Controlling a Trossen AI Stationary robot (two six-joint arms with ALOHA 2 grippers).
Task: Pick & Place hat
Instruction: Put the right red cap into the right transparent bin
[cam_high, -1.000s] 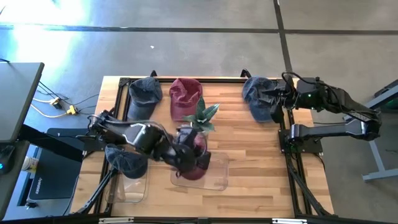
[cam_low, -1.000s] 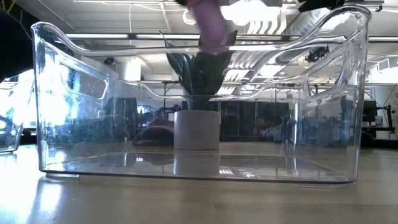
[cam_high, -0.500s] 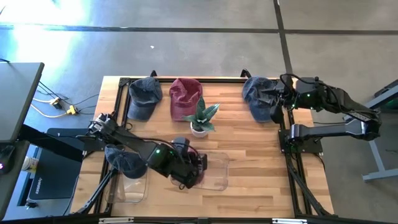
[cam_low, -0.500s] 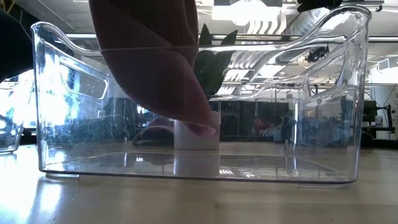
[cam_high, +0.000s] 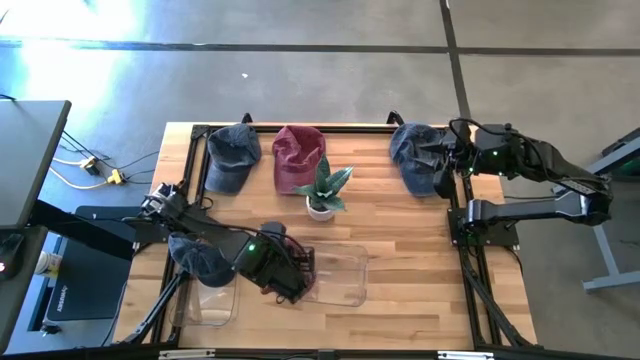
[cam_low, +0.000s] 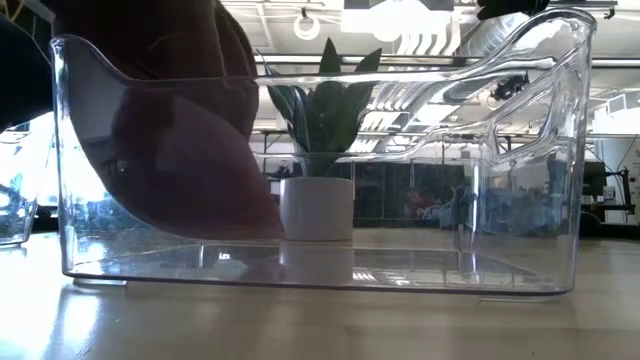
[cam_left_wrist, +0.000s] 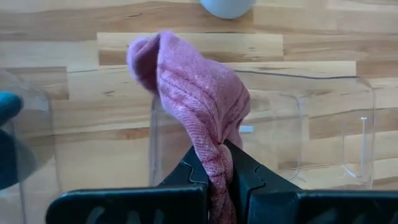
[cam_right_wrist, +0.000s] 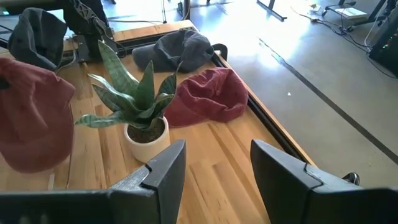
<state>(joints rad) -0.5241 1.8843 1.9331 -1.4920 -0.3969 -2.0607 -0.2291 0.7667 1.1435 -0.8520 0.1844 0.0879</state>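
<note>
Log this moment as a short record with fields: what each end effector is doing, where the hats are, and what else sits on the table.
left end effector: shut on maroon fabric hat, holding it over the clear plastic bin
right end effector: open, empty, at the table's far right edge
hat in left bin: dark blue cap in the smaller clear bin
hats lying on table: blue-grey cap, red cap, blue denim cap
other: green potted plant in white pot, mid-table
surface: wooden slat table
</note>
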